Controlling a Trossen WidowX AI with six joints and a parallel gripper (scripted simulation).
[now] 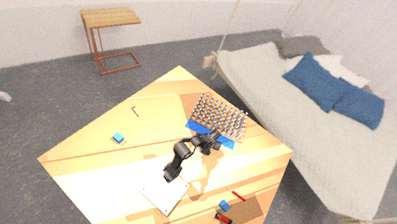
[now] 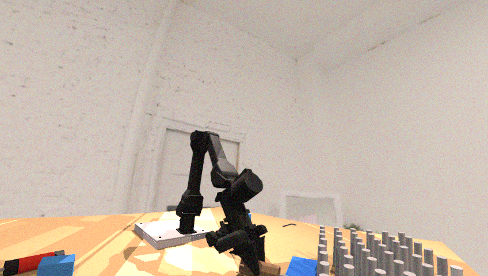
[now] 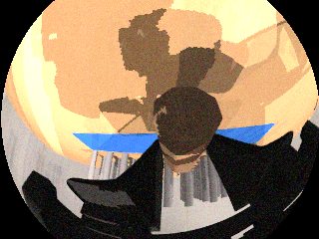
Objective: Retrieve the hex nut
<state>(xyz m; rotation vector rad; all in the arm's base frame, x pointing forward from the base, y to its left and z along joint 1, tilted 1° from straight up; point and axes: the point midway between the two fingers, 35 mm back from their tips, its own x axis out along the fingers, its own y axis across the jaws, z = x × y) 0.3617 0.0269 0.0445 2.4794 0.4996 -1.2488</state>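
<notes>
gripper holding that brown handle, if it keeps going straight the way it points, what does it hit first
The gripper, shut on the brown-handled tool, points toward the spacers. Going on, it would first cross the blue taped strip, then likely meet the front row of spacers, though depth is unclear.

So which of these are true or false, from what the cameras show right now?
1. The gripper is clamped on a brown wooden handle. True.
2. Both screwdrivers lie inside the spacers. False: the big screwdriver and thin screwdriver lie far from them, by a blue block.
3. The blue taped strip lies in front of the spacers. True.
4. The arm stands on a red plate. False: the base plate is white.
</notes>
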